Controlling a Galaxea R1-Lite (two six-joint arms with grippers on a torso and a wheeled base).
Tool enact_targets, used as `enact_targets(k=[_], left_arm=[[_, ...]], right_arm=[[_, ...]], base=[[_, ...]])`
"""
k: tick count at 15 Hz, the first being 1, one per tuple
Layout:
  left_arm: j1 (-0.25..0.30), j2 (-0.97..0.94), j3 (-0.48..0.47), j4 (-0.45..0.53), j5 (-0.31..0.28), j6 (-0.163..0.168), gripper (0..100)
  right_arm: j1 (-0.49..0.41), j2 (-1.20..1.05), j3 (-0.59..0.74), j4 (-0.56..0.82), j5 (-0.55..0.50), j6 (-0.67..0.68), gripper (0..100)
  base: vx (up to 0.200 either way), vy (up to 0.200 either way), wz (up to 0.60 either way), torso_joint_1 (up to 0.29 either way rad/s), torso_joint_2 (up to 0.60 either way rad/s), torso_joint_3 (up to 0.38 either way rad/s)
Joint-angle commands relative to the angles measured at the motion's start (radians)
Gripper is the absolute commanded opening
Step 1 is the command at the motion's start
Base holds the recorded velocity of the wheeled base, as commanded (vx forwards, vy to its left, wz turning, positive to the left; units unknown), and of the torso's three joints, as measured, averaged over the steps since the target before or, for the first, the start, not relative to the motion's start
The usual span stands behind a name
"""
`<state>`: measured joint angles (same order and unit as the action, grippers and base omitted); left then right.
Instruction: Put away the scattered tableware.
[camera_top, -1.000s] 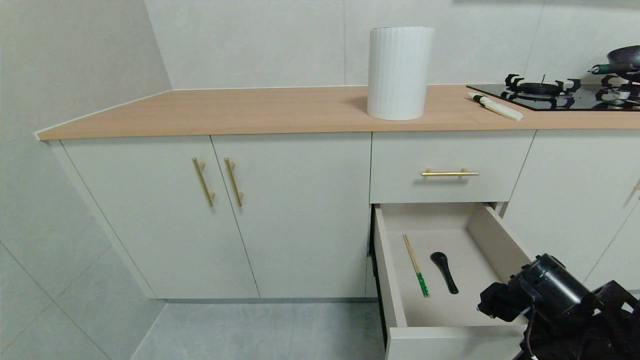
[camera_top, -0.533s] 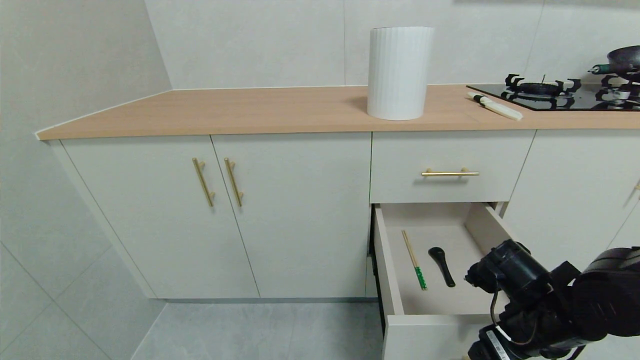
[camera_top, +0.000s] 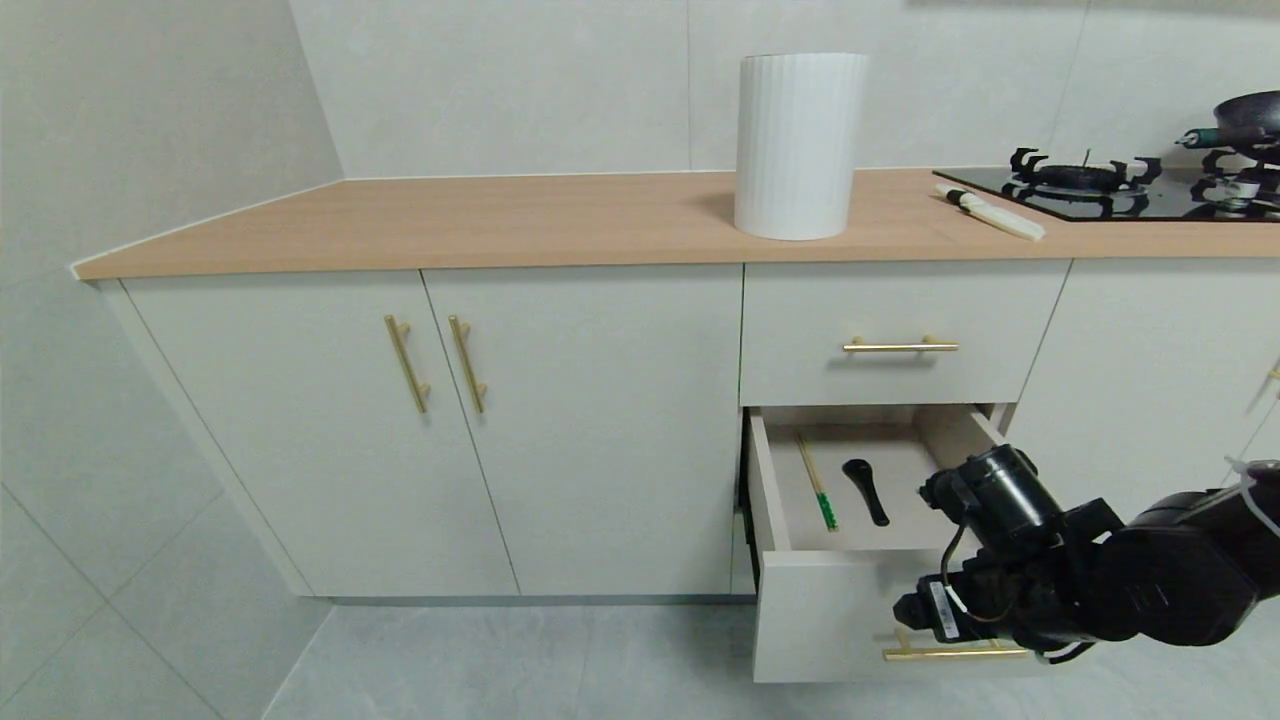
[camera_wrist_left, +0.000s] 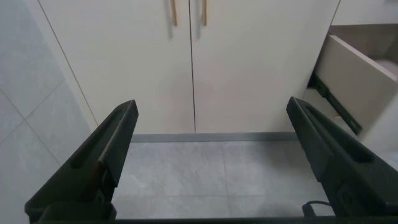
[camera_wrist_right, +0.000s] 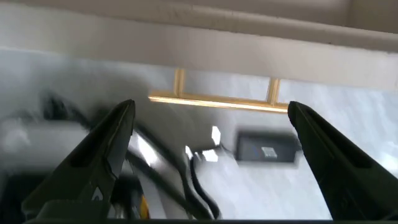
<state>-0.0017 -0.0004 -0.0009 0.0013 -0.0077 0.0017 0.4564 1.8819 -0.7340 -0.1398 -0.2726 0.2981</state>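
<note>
The lower drawer (camera_top: 850, 620), with the green-tipped chopsticks (camera_top: 815, 483) and black spoon (camera_top: 866, 490) laid inside, appears to be in the course of being shut by the right gripper (camera_wrist_right: 210, 111). Its jaws are spread wide at the brass handle (camera_top: 950, 652), and the left gripper (camera_wrist_left: 211, 109) is likewise released. A straight push is judged to be called for until the front sits flush; the drawer is seen much further in than a second ago.

No legible text, labels or numbers anywhere.
</note>
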Motion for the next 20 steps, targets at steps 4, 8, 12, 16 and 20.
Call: enact_targets(k=[4,8,12,16,20], left_arm=[[0.000,0.000,0.001,0.000,0.000,0.000,100],[0.000,0.000,0.001,0.000,0.000,0.000,100],[0.000,0.000,-0.001,0.000,0.000,0.000,100],[0.000,0.000,-0.001,0.000,0.000,0.000,100],[0.000,0.000,-0.001,0.000,0.000,0.000,100]], right_arm=[[-0.062,0.072,0.002,-0.156,-0.013,0.001,100],[-0.107,0.163,-0.008,-0.396,-0.025,-0.019,100],[-0.142,0.261,-0.051,-0.518,-0.027,-0.024,100],[-0.171,0.385,-0.082,-0.751,-0.042,-0.025,100],[-0.200,0.465,-0.134,-0.833,-0.048,-0.017,100]], base=[[0.000,0.000,0.00,0.000,0.00,0.000],[0.000,0.000,0.00,0.000,0.00,0.000],[0.000,0.000,0.00,0.000,0.00,0.000],[0.000,0.000,0.00,0.000,0.00,0.000],[0.000,0.000,0.00,0.000,0.00,0.000]])
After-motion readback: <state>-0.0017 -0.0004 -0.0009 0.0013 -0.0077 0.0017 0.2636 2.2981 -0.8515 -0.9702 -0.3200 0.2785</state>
